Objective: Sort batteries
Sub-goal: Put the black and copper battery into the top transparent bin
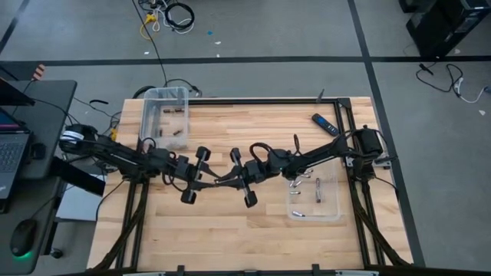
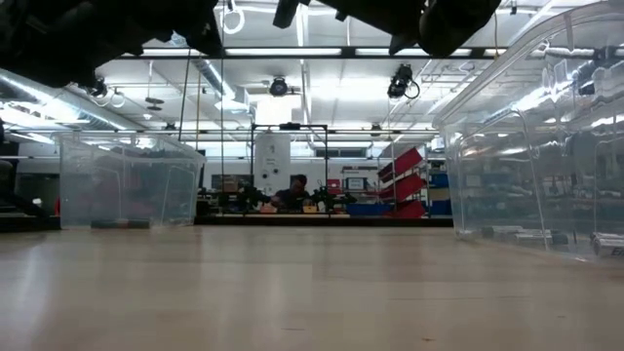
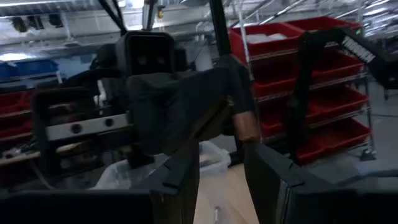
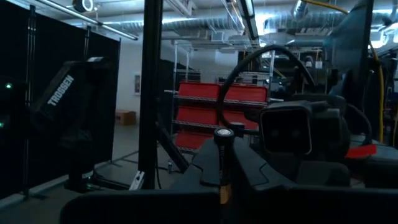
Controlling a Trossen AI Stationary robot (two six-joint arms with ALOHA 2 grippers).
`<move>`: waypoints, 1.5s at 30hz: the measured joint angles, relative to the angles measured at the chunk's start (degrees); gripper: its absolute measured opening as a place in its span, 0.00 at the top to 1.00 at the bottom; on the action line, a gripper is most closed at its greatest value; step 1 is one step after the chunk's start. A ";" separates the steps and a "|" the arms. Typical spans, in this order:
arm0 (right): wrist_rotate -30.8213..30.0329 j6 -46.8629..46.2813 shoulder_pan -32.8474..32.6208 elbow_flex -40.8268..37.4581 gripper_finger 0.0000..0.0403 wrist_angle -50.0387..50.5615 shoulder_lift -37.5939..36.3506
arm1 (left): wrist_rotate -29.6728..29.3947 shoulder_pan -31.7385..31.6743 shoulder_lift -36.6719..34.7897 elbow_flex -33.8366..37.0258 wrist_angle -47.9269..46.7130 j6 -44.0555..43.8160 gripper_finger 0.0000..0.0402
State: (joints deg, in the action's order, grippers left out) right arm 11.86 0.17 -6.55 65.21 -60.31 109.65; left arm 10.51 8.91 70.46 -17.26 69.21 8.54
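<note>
- The grey floor (image 1: 268,31) surrounds the table, with dark tape lines.
- A desk with a laptop (image 1: 11,149) stands at nine o'clock.
- Red shelves (image 2: 408,183) stand far behind, under ceiling lights (image 2: 292,51).

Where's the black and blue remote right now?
High view: the remote lies at the table's far right corner, beyond the right bin.

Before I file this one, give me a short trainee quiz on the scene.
1. True or false: the remote lies inside a bin.
2. Which bin holds the dark batteries? A, the left bin; B, the right bin.
3. Fill in: over mid-table, facing the left claw, the right claw is shut on a ____.
Key: 1 false; 2 A; 3 battery.
</note>
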 joint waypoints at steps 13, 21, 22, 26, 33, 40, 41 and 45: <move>-3.41 1.52 0.15 0.04 0.99 0.78 -0.02 | 1.86 0.17 -0.05 0.02 2.20 -4.38 0.70; -4.33 1.57 0.17 0.04 0.99 0.94 -0.02 | -1.81 0.11 -0.05 0.02 2.22 -4.11 0.80; -4.83 1.60 0.17 0.04 0.98 0.96 -0.02 | -1.88 0.11 -0.05 0.02 2.11 -3.72 0.86; -4.89 1.61 0.17 0.04 0.92 1.64 -0.03 | -2.39 0.09 -0.03 0.02 1.62 -2.72 0.96; -4.98 -0.44 0.21 0.04 0.82 13.41 -4.74 | -5.71 0.13 -3.30 0.04 -2.65 -6.64 0.96; -10.96 -0.68 -0.50 0.02 0.76 42.54 -17.78 | -31.29 0.11 -19.81 0.00 -25.63 -18.08 0.96; -13.38 -1.07 -0.91 0.02 0.76 46.88 -19.40 | -38.27 0.11 -23.22 -0.11 -31.17 -19.74 0.96; -23.10 -1.71 -3.10 0.02 0.76 58.57 -23.72 | -61.61 0.07 -35.85 -4.21 -61.65 -29.16 0.96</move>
State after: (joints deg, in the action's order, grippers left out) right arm -11.24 -1.54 -9.65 65.23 -1.75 85.93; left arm -51.10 8.97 34.61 -21.46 7.56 -20.62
